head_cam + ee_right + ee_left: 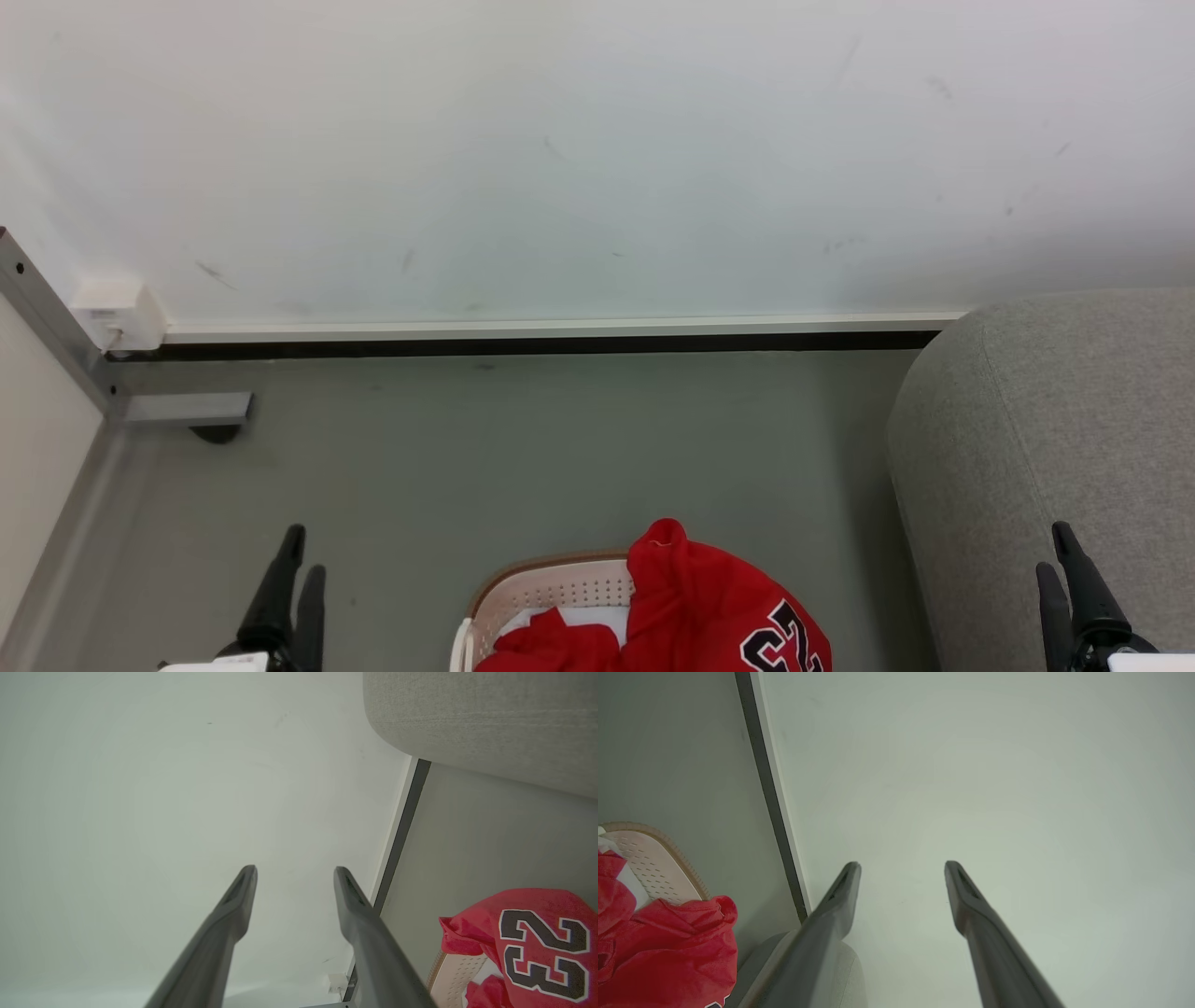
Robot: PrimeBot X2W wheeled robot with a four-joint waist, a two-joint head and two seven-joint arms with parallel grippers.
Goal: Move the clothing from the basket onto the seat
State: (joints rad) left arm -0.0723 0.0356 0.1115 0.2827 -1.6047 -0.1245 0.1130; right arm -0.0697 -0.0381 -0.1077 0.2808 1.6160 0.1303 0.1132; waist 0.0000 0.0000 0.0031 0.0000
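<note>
Red clothing (695, 611) with a black-and-white "23" fills the cream basket (551, 588) and drapes over its right rim, at the bottom middle of the head view. The grey seat (1046, 439) stands to the right of the basket. My left gripper (301, 551) is at the lower left, apart from the basket, and its own wrist view shows the left gripper (902, 865) open and empty against the wall. My right gripper (1053, 551) sits at the lower right in front of the seat; the right gripper (295, 870) is open and empty too. Clothing (537, 947) and seat (481, 723) show there.
A white wall (597, 159) with a dark skirting strip runs across the back. A grey metal frame with a foot (187, 411) and a white box (117, 313) stand at the left. Grey floor (560, 448) lies between them and the seat.
</note>
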